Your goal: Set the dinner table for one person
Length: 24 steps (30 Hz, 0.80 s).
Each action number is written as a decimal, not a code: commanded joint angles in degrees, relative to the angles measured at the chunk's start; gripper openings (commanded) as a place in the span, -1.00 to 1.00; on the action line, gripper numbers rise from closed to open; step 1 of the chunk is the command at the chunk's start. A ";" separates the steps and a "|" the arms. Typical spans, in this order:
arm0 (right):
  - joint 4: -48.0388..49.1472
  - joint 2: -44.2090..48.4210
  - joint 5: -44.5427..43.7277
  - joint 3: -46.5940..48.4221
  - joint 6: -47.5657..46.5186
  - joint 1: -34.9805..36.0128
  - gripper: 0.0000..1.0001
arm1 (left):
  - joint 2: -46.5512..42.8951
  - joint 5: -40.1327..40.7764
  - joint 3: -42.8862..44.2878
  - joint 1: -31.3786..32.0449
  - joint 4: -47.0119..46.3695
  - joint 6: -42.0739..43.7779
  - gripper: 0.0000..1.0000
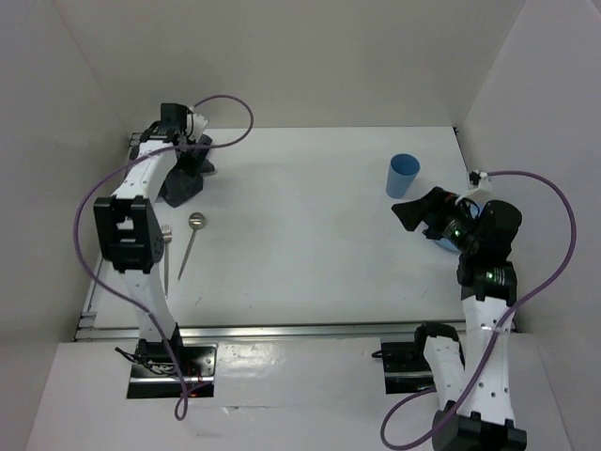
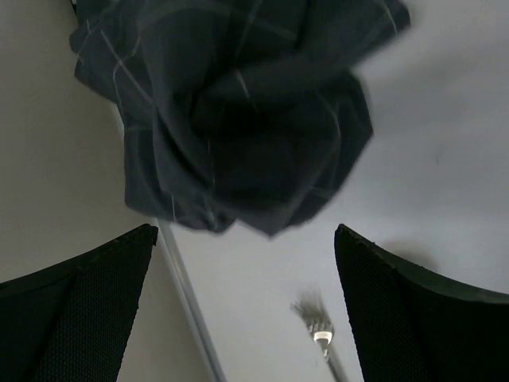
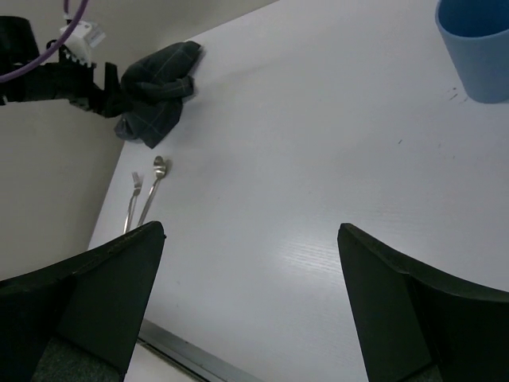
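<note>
The white dinner table (image 1: 310, 254) holds a crumpled dark grey checked cloth (image 1: 181, 188) at its far left. My left gripper (image 1: 191, 158) is open just above the cloth, not holding it. In the left wrist view the cloth (image 2: 238, 119) lies just beyond the open gripper (image 2: 245, 231). A spoon (image 1: 192, 235) and a fork (image 1: 165, 254) lie side by side nearer than the cloth; the fork (image 2: 322, 334) also shows below the left gripper. A blue cup (image 1: 404, 176) stands upright at the far right. My right gripper (image 1: 406, 214) is open and empty, just nearer than the cup.
A metal rail (image 1: 282, 331) runs along the table's near edge and another (image 2: 183, 294) along its left edge. White walls close in the left, back and right. A small blue thing (image 1: 439, 246) shows under my right arm, mostly hidden.
</note>
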State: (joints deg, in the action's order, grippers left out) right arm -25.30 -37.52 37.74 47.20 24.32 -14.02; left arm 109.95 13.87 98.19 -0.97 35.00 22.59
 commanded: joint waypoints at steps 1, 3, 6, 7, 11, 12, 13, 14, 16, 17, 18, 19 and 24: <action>5.44 -5.54 -1.17 5.53 -1.29 0.66 0.96 | 13.06 6.60 14.71 -0.16 4.45 -7.36 0.99; 6.92 -9.13 -1.70 6.94 -1.29 0.66 0.96 | 21.74 10.80 25.26 -0.69 7.00 -9.13 0.99; 9.29 -11.87 -0.22 7.73 -0.59 0.66 0.96 | 26.97 13.64 29.86 -0.70 6.05 -8.97 0.99; 10.78 -13.10 -0.21 7.73 -0.06 0.66 0.96 | 28.64 14.34 29.86 -0.70 6.04 -7.92 0.99; 11.94 -15.74 1.11 7.73 1.26 0.66 0.96 | 26.73 8.30 25.31 -0.70 4.73 -7.21 -0.96; 11.94 -16.53 1.11 7.73 1.26 0.66 0.96 | 25.15 6.19 22.07 -0.70 4.20 -7.21 -1.00; 11.07 -17.14 0.15 8.51 0.74 0.66 0.96 | 23.22 2.26 20.13 -0.18 2.72 -7.21 -1.00; 10.37 -17.15 -0.55 8.52 0.73 0.66 0.96 | 21.11 0.21 18.11 0.96 2.09 -6.69 -1.00; 9.22 -17.67 -1.09 9.23 -0.15 0.66 0.96 | 14.09 -4.78 13.09 4.03 1.47 -6.68 -1.00; 8.61 -17.68 -1.09 9.75 -0.84 0.66 0.96 | 11.63 -6.73 12.03 5.35 1.47 -5.90 -1.00; 8.60 -17.68 -0.56 9.75 -0.85 0.66 0.96 | 9.08 -8.66 10.98 6.76 2.34 -5.89 -1.00; 8.60 -17.68 0.14 9.75 -0.85 0.66 0.96 | 4.44 -10.60 9.58 8.25 3.22 -5.28 -1.00; 5.96 -20.48 0.14 9.75 -1.55 0.66 0.96 | -2.28 -22.11 7.37 16.79 14.99 -3.60 -0.52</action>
State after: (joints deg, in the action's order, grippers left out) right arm -18.33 -56.38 37.52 54.54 24.32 -13.74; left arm 114.02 2.96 106.43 12.19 42.94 18.09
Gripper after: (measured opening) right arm 0.977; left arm 0.164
